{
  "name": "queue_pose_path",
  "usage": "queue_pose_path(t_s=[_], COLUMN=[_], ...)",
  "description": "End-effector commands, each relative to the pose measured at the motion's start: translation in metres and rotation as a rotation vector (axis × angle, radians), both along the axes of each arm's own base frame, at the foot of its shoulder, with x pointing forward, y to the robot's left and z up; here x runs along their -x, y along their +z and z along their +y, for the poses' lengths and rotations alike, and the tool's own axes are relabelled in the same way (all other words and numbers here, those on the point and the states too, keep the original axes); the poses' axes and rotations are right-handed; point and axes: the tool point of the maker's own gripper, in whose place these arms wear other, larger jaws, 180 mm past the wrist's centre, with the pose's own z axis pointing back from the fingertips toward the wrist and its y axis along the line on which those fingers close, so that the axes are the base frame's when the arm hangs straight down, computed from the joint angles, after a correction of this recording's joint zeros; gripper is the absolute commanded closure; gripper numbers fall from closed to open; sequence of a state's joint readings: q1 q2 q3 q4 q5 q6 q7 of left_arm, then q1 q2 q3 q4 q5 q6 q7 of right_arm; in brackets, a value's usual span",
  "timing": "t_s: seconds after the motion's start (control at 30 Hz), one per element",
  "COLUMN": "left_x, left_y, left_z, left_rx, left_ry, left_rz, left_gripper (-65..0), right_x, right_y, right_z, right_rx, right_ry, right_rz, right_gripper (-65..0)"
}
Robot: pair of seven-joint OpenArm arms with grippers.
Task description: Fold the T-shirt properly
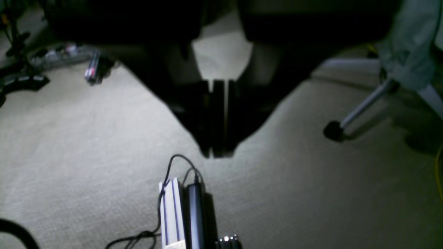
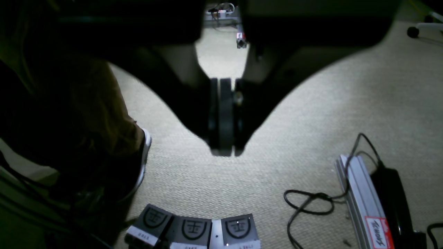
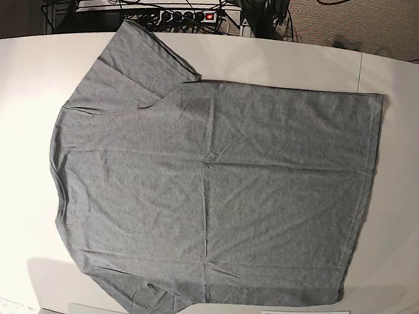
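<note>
The grey T-shirt (image 3: 207,179) lies spread flat on the white table (image 3: 407,183) in the base view, collar side to the left, hem to the right, one sleeve at the top left and one at the bottom left. Neither arm shows in the base view. In the left wrist view my left gripper (image 1: 217,152) hangs over carpeted floor, its dark jaws pressed together with nothing between them. In the right wrist view my right gripper (image 2: 223,150) is likewise shut and empty above the carpet. The T-shirt shows in neither wrist view.
On the carpet (image 1: 69,145) lie a silver bar with a black pack and cable (image 1: 180,214), a chair leg (image 1: 360,114), and printed marker cards (image 2: 193,230). A person's leg and shoe (image 2: 138,155) stand at left. A power strip (image 3: 182,13) lies beyond the table's far edge.
</note>
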State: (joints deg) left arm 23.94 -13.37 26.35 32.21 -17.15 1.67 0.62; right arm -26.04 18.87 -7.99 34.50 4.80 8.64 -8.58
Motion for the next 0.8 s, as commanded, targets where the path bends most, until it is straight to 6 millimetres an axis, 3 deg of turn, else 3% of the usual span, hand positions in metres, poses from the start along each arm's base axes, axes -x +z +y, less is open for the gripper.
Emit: queue_pose_path(t_s=[0.0, 0.27, 0.37, 0.6, 0.77], left_x=[-0.009, -0.004, 0.002, 0.018, 0.014], left_y=[0.000, 0.006, 0.012, 0.040, 0.064], left_z=[0.006, 0.056, 0.066, 0.057, 0.052], left_rx=[-0.001, -0.072, -0.075, -0.014, -0.030], left_ry=[-0.004, -0.040, -0.055, -0.171, -0.155], left_rz=[-0.037, -0.033, -0.036, -0.082, -0.160], left_gripper=[0.0, 0.0, 0.0, 0.0, 0.0], right_x=[0.008, 0.016, 0.011, -0.006, -0.018], right_y=[0.004, 0.004, 0.008, 0.038, 0.063], right_z=[-0.009, 0.000, -0.005, -0.034, -0.041], right_rx=[0.008, -0.056, -0.067, -0.035, -0.038], right_ry=[0.023, 0.053, 0.076, 0.207, 0.315], right_rz=[0.023, 0.074, 0.063, 0.002, -0.046], right_gripper=[0.0, 0.0, 0.0, 0.0, 0.0])
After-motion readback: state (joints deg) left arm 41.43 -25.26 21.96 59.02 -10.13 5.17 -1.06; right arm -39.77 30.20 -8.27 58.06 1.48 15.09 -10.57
